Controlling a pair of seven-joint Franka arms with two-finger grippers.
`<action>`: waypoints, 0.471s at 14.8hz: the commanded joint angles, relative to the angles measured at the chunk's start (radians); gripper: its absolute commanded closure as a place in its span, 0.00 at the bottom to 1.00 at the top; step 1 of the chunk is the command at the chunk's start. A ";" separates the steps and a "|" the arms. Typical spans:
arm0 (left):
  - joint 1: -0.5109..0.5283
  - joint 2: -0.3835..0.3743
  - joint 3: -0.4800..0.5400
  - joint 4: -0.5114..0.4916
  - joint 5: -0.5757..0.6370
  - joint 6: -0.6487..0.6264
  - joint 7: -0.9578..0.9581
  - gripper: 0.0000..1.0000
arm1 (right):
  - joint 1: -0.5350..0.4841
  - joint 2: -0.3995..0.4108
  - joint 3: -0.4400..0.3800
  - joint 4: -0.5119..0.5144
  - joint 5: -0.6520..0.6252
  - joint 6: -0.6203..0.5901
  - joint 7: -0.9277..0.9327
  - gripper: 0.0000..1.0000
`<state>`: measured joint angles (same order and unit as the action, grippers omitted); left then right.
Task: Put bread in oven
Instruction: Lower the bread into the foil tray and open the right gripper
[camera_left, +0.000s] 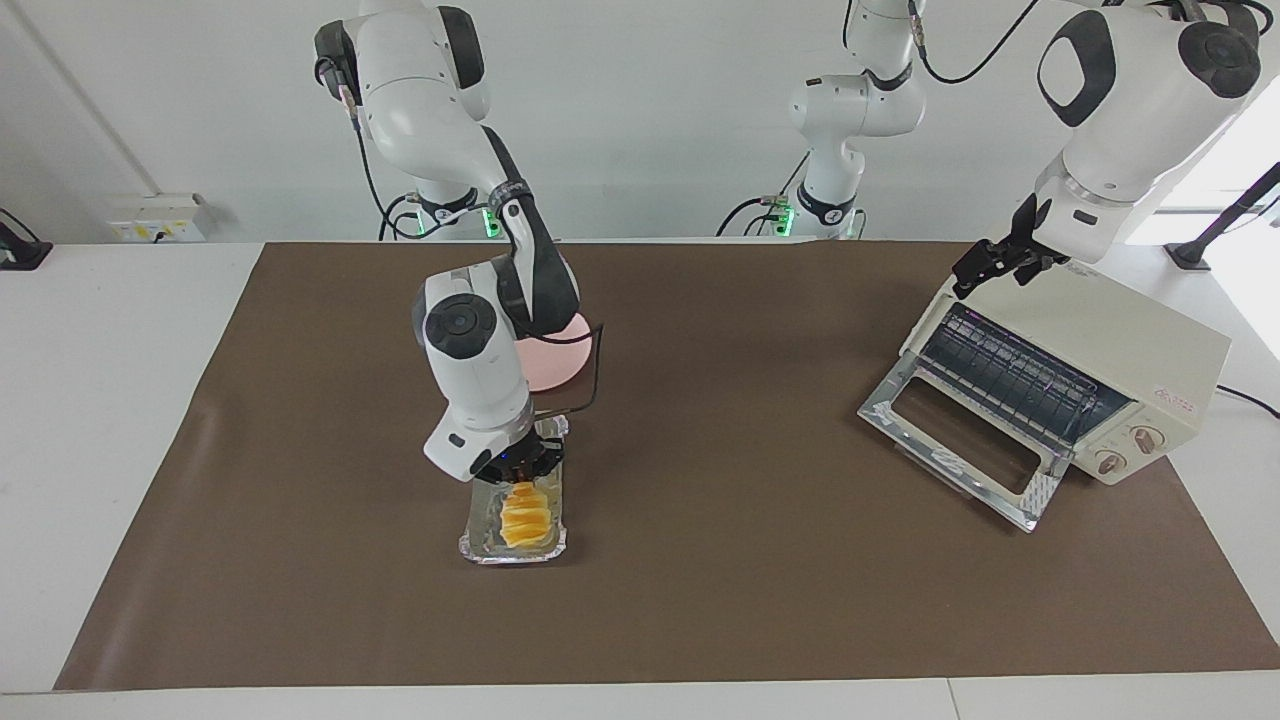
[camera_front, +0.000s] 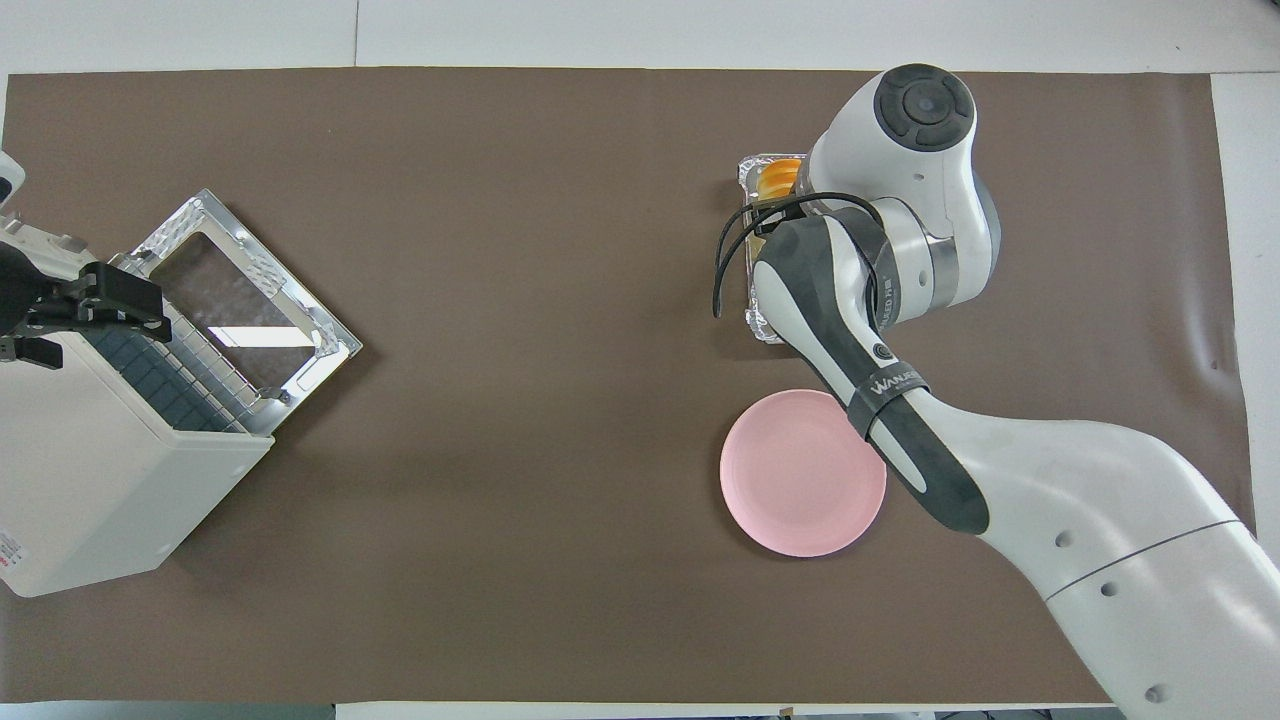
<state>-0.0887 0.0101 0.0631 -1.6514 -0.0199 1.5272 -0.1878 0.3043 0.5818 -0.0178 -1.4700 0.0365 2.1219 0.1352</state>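
We see the right gripper (camera_left: 522, 472) down inside the crinkled silver foil tray (camera_left: 513, 545), its fingertips pinching the near end of the small golden-orange ridged bread loaf (camera_left: 524, 517). The loaf lies lengthwise in the tray, at the end farther from the robots; whether it rests on the tray floor we cannot tell. In the overhead view the right arm covers most of the tray, and only one orange end of the loaf (camera_front: 777, 180) shows at the tray's far corner (camera_front: 748, 166).

The round pink plate (camera_front: 790, 490) sits on the brown table mat (camera_left: 720, 560), nearer to the robots than the tray and just apart from it, toward the right arm's end of the table.

The cream-white boxy toaster oven (camera_left: 1120, 350) stands at the left arm's end of the table. Its glass door (camera_left: 965, 445) is dropped open, and the wire rack (camera_left: 1010, 375) shows inside.

The left gripper (camera_left: 985, 268) waits over the oven's top edge above the opening, fingers spread and holding nothing.
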 joint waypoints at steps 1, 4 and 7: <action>-0.002 -0.022 0.004 -0.019 -0.011 0.011 0.005 0.00 | -0.011 0.007 0.009 -0.051 -0.017 0.068 -0.025 1.00; 0.000 -0.022 0.004 -0.019 -0.011 0.011 0.005 0.00 | -0.008 -0.003 0.009 -0.098 -0.015 0.110 -0.028 1.00; -0.002 -0.022 0.004 -0.019 -0.011 0.011 0.005 0.00 | -0.008 -0.003 0.009 -0.093 -0.004 0.109 -0.023 0.04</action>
<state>-0.0886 0.0101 0.0630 -1.6514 -0.0199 1.5272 -0.1878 0.3057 0.5949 -0.0181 -1.5473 0.0361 2.2178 0.1274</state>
